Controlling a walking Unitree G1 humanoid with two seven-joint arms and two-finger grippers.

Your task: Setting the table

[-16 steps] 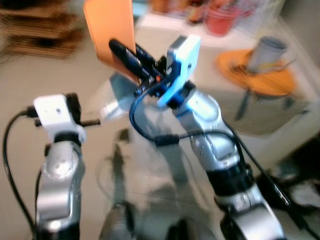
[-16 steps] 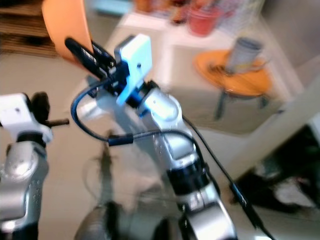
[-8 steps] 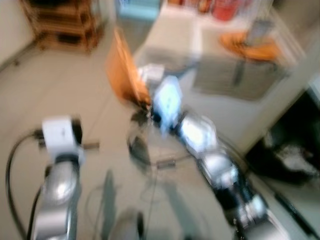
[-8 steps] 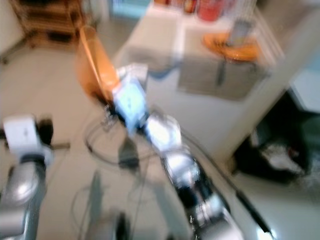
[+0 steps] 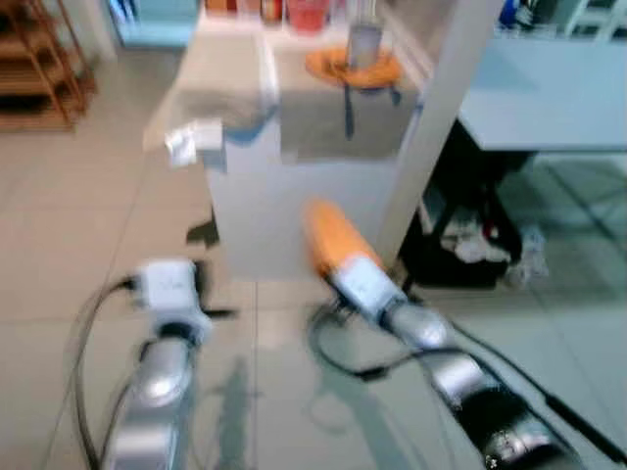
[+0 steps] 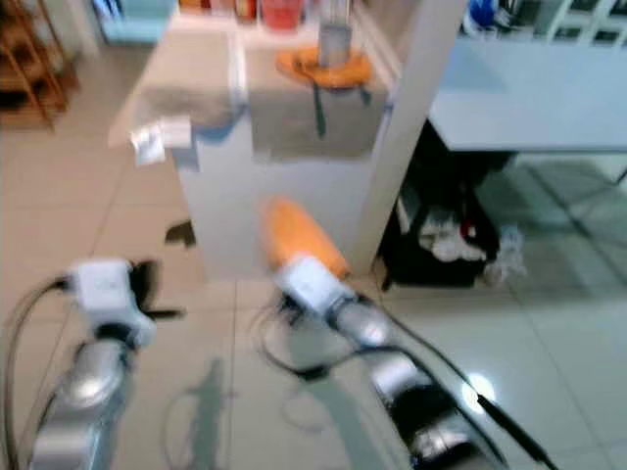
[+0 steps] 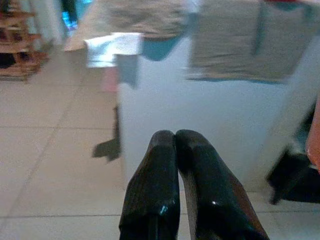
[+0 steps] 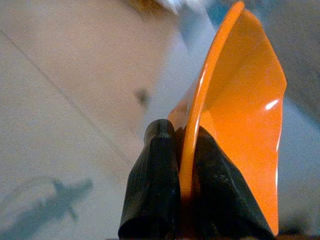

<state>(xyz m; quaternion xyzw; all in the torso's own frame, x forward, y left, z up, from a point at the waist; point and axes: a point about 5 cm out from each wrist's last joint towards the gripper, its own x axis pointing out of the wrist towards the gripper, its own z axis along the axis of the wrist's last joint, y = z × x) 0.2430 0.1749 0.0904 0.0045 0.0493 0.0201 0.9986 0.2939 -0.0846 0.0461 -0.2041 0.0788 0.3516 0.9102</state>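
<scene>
My right gripper is shut on the rim of an orange plate, held up in front of me above the floor; the plate shows in the eye views ahead of the right wrist. My left gripper is shut with nothing between its fingers, its arm raised at the left. Ahead stands a white table with a second orange plate and a grey cup on it, and a grey mat hanging over its edge.
A white pillar rises to the right of the table, with a pale blue table beyond it. Dark bags and clutter lie under that table. A wooden rack stands at the far left. Tiled floor lies between me and the table.
The camera has swung and pulled back, so the white table and pillar now sit straight ahead. The right arm has lowered the orange plate, still gripped.
</scene>
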